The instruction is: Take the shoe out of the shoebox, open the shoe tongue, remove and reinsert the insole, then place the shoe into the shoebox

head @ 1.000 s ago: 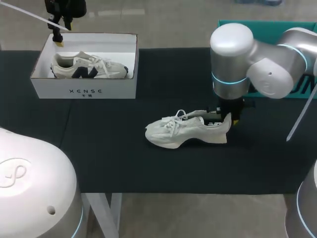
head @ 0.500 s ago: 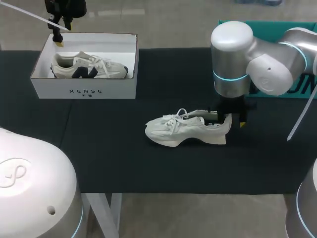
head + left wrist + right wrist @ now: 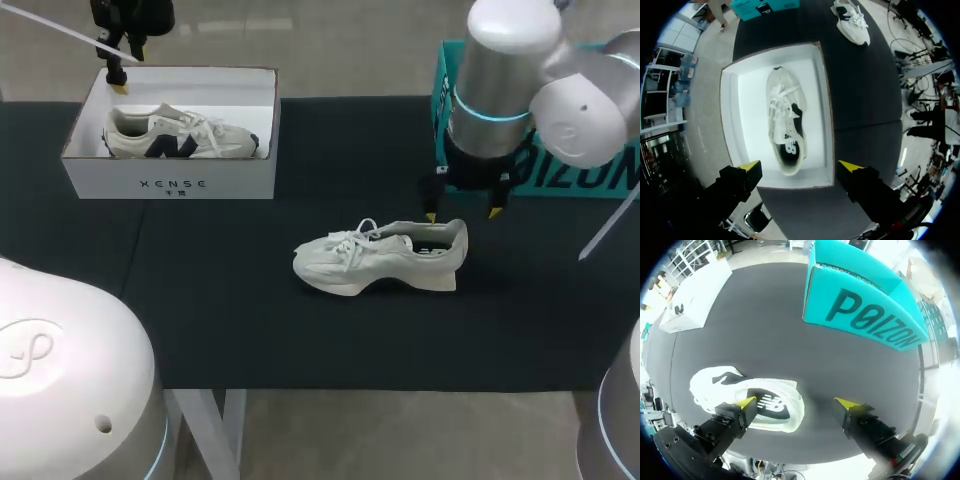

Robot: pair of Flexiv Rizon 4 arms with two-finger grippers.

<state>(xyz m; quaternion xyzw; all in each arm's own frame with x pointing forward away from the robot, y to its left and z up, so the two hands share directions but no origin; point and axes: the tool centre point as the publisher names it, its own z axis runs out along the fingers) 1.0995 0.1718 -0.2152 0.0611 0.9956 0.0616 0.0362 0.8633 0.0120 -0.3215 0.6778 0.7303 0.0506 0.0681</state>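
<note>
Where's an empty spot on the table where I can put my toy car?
The near strip of the black mat, in front of the white shoe, is bare. So is the far middle, between the white shoebox and the teal box. It's crowded at the shoe's heel, near the open right gripper. The shoebox holds another shoe.

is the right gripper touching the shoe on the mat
Apart. Head view: right gripper hangs open above the heel of the white shoe, dark mat showing between.

Bright, even light fell from overhead, leaving only a faint soft shadow under the shoe [image 3: 380, 262] on the dark table [image 3: 250, 330], while the white shoebox [image 3: 752, 90] glared, nearly washed out, in the left wrist view.
</note>
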